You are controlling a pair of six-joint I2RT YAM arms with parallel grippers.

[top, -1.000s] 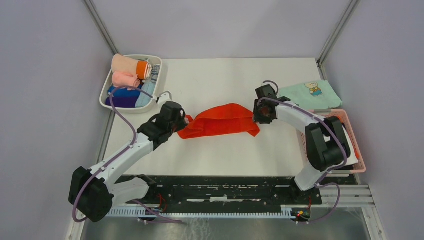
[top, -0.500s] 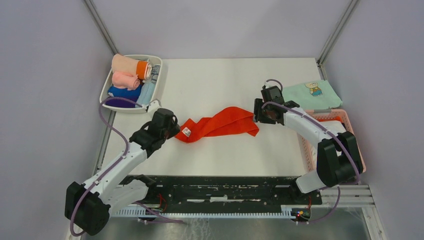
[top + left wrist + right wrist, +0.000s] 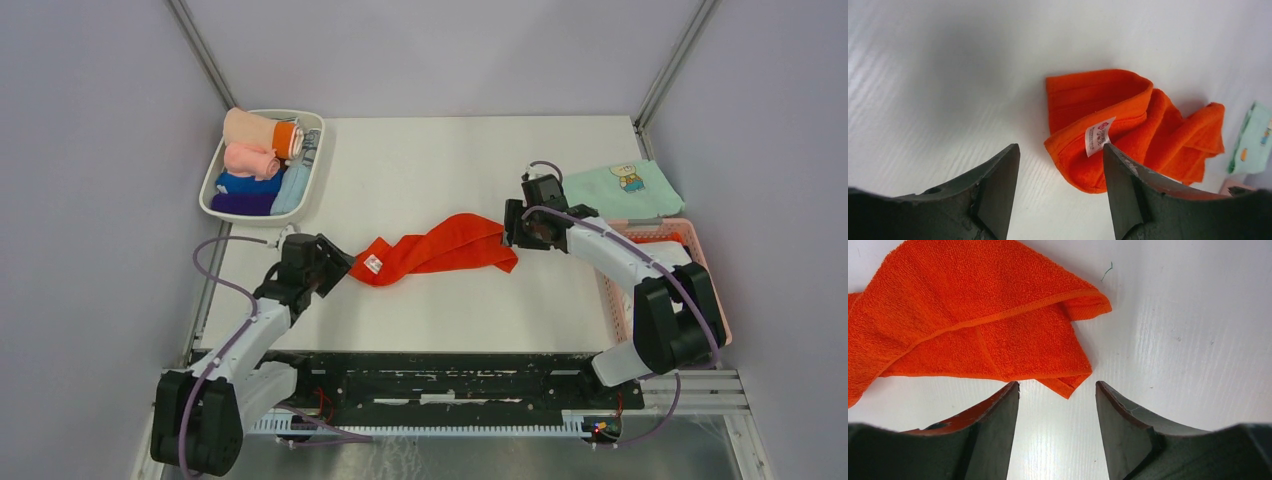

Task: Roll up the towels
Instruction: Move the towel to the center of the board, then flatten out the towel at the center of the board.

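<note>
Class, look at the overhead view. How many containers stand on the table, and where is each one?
2. A white tray sits at the far left corner of the table. A pink basket sits at the right edge, partly hidden by the right arm. No other container shows.

Left gripper point(image 3: 338, 264) opened, released towel point(image 3: 440, 248), backed off left. Right gripper point(image 3: 511, 235) opened too. Towel slumped narrower; label point(image 3: 373, 264) now showing.
</note>
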